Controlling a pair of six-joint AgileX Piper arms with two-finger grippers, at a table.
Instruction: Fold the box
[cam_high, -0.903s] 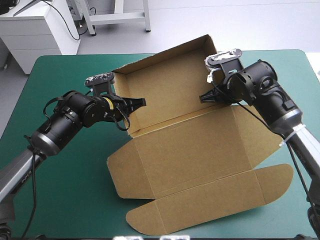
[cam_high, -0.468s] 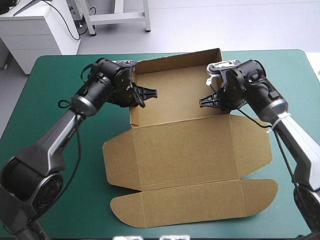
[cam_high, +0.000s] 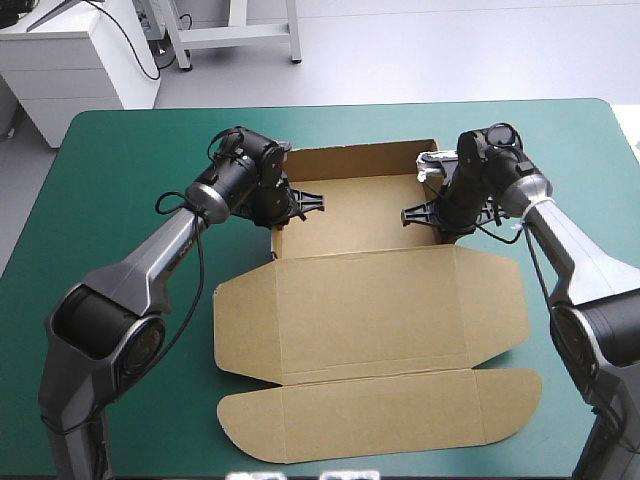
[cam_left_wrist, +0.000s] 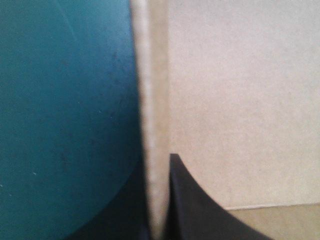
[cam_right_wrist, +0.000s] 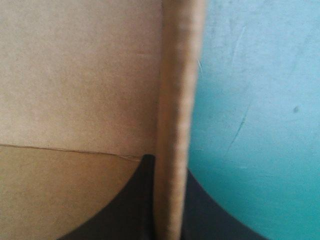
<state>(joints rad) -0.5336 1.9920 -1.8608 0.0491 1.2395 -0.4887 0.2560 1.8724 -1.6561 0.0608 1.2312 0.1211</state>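
Brown board, likely stiff yet light: we are pinching the box (cam_high: 370, 300) by its end walls, left pincer (cam_high: 314, 199) and right pincer (cam_high: 410, 213) each closed on an edge; it is lying on the bench (cam_high: 120, 160), lid flat.

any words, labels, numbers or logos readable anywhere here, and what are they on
None: no text can be read in any view.
The brown box is plain board, with no print on its floor, walls or flaps.
The teal-green cover carries no marking.
The left gripper and right gripper show no readable label.
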